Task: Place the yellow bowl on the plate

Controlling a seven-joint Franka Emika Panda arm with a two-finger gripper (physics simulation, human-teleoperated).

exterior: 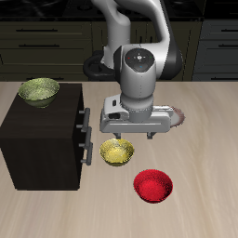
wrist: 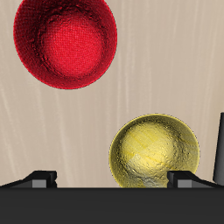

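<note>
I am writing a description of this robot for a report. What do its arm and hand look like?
The arm is made of rounded white segments with dark grey joints. Its wrist ends in a round dark cap with a small red mark. The hand has a flat, wide, light grey body with dark fingers below. No cables are visible.

Even, soft light from above fills both renders, with no harsh glare. On the pale desk (exterior: 204, 139) shadows are faint. The red bowl (exterior: 153, 185) appears matte, and in the wrist view its inside looks grainy. The yellow bowl (wrist: 155, 151) shows a mild sheen. The dark cabinet (exterior: 42, 139) stays nearly featureless. Both pictures are small and coarse, with soft edges but no motion blur.
</note>
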